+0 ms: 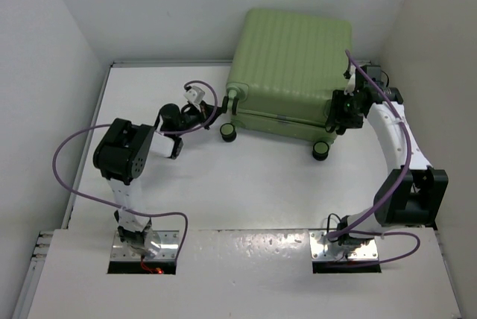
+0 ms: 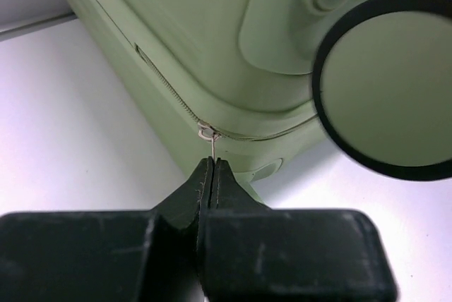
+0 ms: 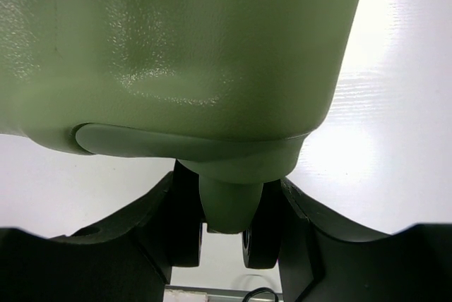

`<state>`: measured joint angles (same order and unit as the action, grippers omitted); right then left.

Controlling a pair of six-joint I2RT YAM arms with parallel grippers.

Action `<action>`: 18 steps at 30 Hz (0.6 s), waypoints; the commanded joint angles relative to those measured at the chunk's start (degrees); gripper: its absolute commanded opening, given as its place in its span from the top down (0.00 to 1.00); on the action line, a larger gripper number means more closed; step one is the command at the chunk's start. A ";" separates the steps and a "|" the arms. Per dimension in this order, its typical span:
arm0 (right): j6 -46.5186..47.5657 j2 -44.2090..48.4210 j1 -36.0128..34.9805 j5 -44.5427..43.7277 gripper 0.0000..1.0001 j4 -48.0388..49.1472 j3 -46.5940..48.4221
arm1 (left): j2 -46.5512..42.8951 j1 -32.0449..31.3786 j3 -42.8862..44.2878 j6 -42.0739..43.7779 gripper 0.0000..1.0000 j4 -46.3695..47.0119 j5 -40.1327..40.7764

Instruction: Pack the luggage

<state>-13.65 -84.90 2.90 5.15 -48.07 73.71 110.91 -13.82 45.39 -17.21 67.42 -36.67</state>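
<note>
The light-green ribbed suitcase [image 1: 291, 58] lies closed at the back of the table, wheels toward me. My left gripper [image 1: 212, 115] is at its near-left corner. In the left wrist view the gripper [image 2: 212, 163] is shut on the thin metal zipper pull [image 2: 210, 145], whose slider [image 2: 205, 131] sits on the shell's seam beside a big wheel [image 2: 385, 87]. My right gripper [image 1: 337, 114] is at the near-right corner. In the right wrist view the gripper [image 3: 227, 200] is closed round a green tapered stub on the shell [image 3: 176, 34], fingers [image 3: 318, 231] against its sides.
Two black wheels [image 1: 227, 132] [image 1: 320, 150] stick out from the suitcase's near side onto the white table [image 1: 246, 185]. White walls close in the table on the left, back and right; the suitcase nearly touches the back wall.
</note>
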 commanded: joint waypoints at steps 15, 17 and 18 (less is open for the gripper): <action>-1.03 2.90 -1.23 7.51 1.00 3.16 3.98 | -7.91 -16.14 -6.80 0.78 1.00 8.43 3.53; -1.03 2.73 -1.31 7.51 1.00 3.16 4.16 | -8.61 -18.24 -7.33 1.30 1.00 8.43 5.28; -0.94 2.55 -1.31 7.51 1.00 3.25 4.59 | -9.30 -18.86 -7.94 1.30 1.00 8.43 5.29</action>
<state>-14.09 -83.90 3.55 3.99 -48.84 74.46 105.60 -23.62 38.24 -13.93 69.45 -17.34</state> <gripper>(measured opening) 0.493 0.009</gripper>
